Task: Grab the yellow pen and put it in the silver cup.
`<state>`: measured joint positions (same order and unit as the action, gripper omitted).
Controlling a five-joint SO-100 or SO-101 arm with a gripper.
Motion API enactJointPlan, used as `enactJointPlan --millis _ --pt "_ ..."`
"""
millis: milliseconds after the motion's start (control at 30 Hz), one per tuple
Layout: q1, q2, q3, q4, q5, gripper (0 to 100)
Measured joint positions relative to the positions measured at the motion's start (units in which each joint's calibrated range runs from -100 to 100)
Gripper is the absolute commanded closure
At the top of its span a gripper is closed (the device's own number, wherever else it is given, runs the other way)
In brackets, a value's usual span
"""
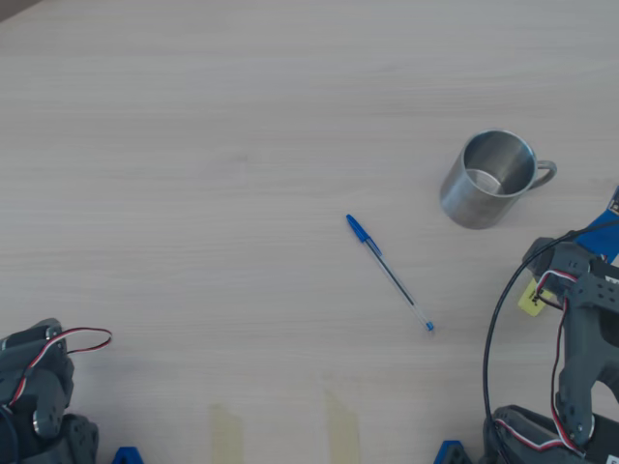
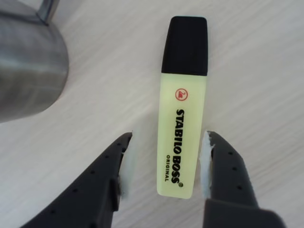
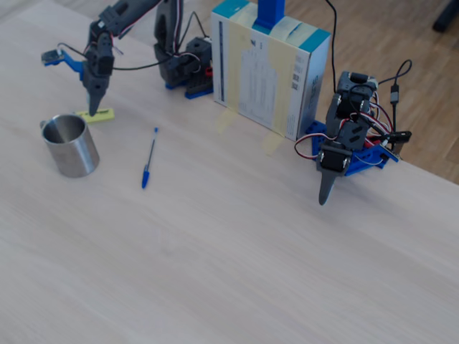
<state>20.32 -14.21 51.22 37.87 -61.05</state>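
Observation:
The yellow pen is a thick highlighter with a black cap, lying flat on the table. My gripper is open and low over it, one finger on each side of its rear end; the left finger stands a little apart from it. The silver cup stands upright just to the pen's upper left in the wrist view. In the overhead view the cup is at the right, and the gripper covers most of the pen below it. In the fixed view the gripper points down at the pen behind the cup.
A thin blue-capped ballpoint pen lies mid-table, also in the fixed view. A second arm rests at the right of the fixed view and shows at the overhead view's lower left. A taped box stands at the back.

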Motion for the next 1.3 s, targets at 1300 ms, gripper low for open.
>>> enactJointPlan --millis 1300 --pt "1.0 10.0 -1.44 -3.53 0.0 86"
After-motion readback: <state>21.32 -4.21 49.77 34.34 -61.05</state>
